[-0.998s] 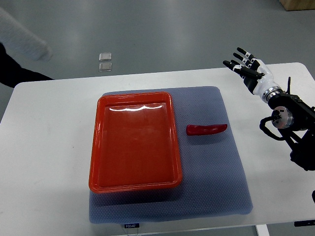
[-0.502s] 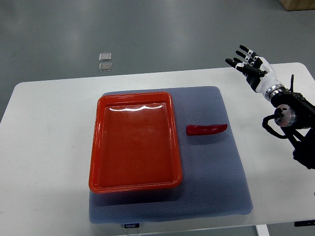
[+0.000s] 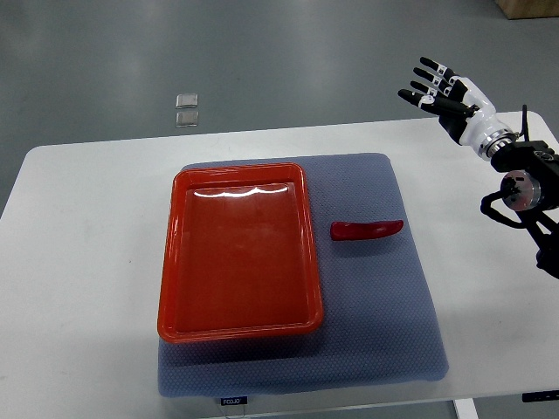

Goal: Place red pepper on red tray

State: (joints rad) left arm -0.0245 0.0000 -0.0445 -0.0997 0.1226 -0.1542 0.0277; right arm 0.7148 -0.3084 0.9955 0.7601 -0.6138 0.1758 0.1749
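Right now your red pepper lies flat on the grey-blue mat, just beside the right rim of the red tray but apart from it. You can see it is a long, slim, glossy red pod, lying roughly crosswise, its blunter end toward the tray and its narrower tip pointing right and curving slightly upward. A faint highlight runs along its top.

To its left, the red tray is a shallow rectangle with rounded corners and a raised rim, its longer side running away from you, and it holds nothing. It sits on the left part of the mat, which is spread over the white table.

Your right robot hand hovers over the far right corner of the table, well apart from the pepper. Its dark-tipped fingers are spread wide and straight, pointing up-left, and they grasp nothing. Its arm comes in from the right edge.
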